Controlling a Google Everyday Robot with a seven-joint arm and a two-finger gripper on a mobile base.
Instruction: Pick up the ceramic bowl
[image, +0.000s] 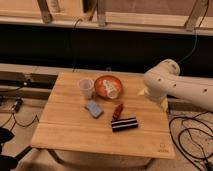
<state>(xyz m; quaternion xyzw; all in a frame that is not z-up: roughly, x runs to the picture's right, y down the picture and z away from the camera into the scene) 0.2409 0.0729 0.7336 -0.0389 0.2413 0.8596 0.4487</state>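
The ceramic bowl (108, 86) is round, shallow and orange-red with a whitish patch inside. It sits on the far middle of the wooden table (75, 135). A translucent plastic cup (86, 88) stands upright just left of it, almost touching. The white robot arm (172, 84) reaches in from the right, and its rounded joint hangs over the table's right edge, to the right of the bowl. The gripper's pale fingers show beneath that joint.
A blue flat packet (93, 108), a small red object (118, 110) and a black-and-white striped bar (124, 124) lie on the table nearer than the bowl. Cables (192, 135) lie on the floor to the right. A dark ledge runs behind the table.
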